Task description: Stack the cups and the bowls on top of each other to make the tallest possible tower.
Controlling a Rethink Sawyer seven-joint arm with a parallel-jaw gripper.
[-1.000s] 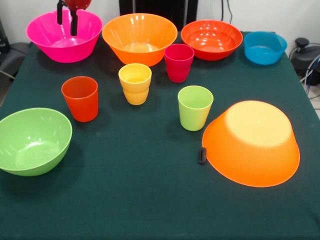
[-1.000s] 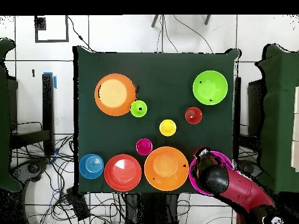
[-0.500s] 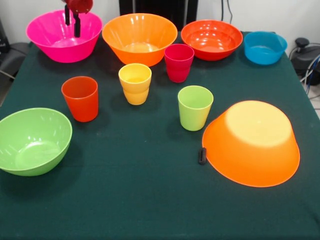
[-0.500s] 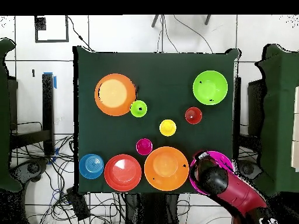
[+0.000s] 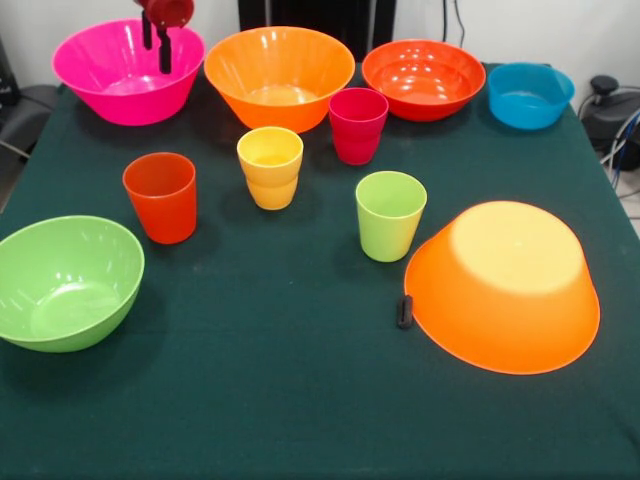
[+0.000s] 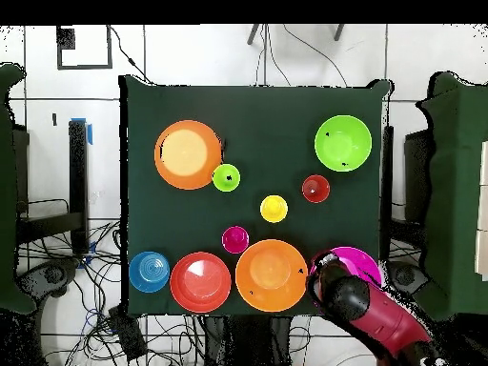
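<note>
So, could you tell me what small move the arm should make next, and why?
Probably lower the gripper onto the near-side wall of the pink bowl and close on it. The gripper hangs open above that bowl's inside, near its rim, gripping nothing. Every cup and bowl sits apart on the table, and a large bowl makes a steady base.

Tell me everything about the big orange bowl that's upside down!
The upside-down orange bowl is large, round, glossy and looks like plastic, with flared sides. It rests rim-down on the dark green tablecloth, so its flat paler base faces up. In the front view it sits at the near right, beside the lime green cup but apart from it. A small black object lies right at its rim. Nothing is stacked on it.
</note>
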